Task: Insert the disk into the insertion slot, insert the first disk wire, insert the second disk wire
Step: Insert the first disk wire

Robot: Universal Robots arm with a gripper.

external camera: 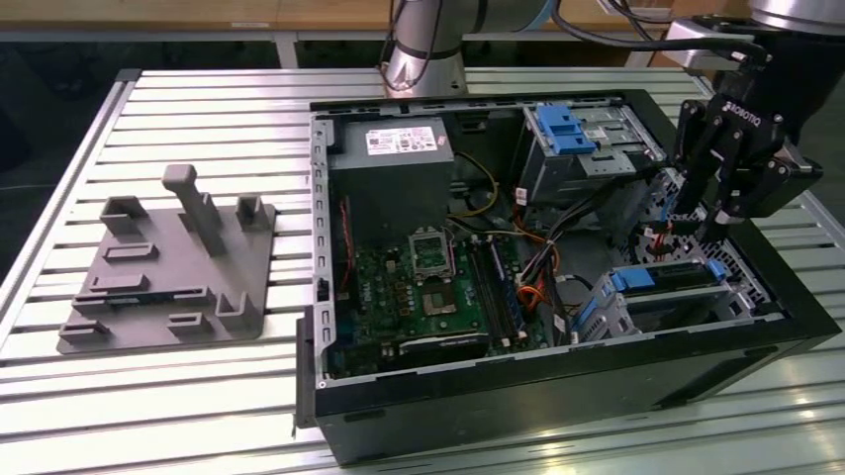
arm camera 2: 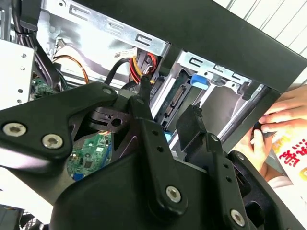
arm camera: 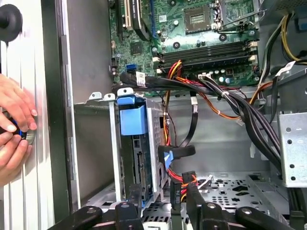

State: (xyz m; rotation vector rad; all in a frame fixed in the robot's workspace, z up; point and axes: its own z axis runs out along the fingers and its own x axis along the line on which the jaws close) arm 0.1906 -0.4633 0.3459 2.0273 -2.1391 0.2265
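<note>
Print: ROBOTIQ legible to us.
We log a white label [external camera: 396, 142] on the power supply [external camera: 394, 193], lettering on the gripper [external camera: 704, 220], red characters on a packet [arm camera 2: 292, 160].

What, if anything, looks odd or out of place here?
A person's hands sit just outside the computer case, pinching something small, while the gripper hangs inside near the disk. Nothing looks damaged or spilled.

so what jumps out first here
The open black case on the slatted table, green board exposed. The gripper hangs over its end at the exterior view's right, near the blue-framed disk. In the first wrist view, a person's hands sit outside the case wall.
</note>
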